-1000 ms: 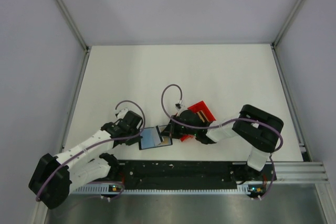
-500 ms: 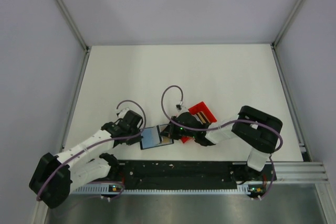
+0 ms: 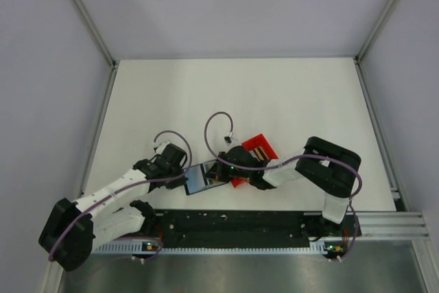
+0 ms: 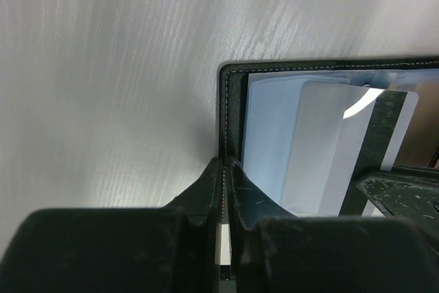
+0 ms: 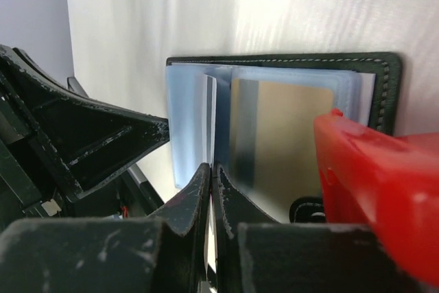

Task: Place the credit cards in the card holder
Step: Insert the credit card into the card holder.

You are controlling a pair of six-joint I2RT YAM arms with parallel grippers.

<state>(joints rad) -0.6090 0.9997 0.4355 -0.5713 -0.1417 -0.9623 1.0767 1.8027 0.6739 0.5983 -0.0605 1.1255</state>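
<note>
The card holder [image 3: 197, 182] lies open near the table's front edge, its black rim [image 4: 230, 101] framing pale blue-grey inner faces. My left gripper [image 3: 184, 181] is shut on its left edge [image 4: 225, 164]. From the right, my right gripper [image 3: 219, 171] is shut on a pale credit card with a dark stripe [image 4: 322, 149], seen edge-on [image 5: 210, 111] in the right wrist view. That card lies slanted over the holder's inner sleeves. A tan credit card [image 5: 288, 135] sits inside a clear sleeve of the holder [image 5: 385, 73].
A red shallow tray [image 3: 259, 146] holding more cards stands just right of the holder, under the right wrist [image 5: 384, 197]. The black rail [image 3: 240, 221] with the arm bases runs along the near edge. White table stretches behind.
My right gripper has moved left with its card, which now lies further over the open holder. The left gripper has tightened a little on the holder's edge and stayed in place.
</note>
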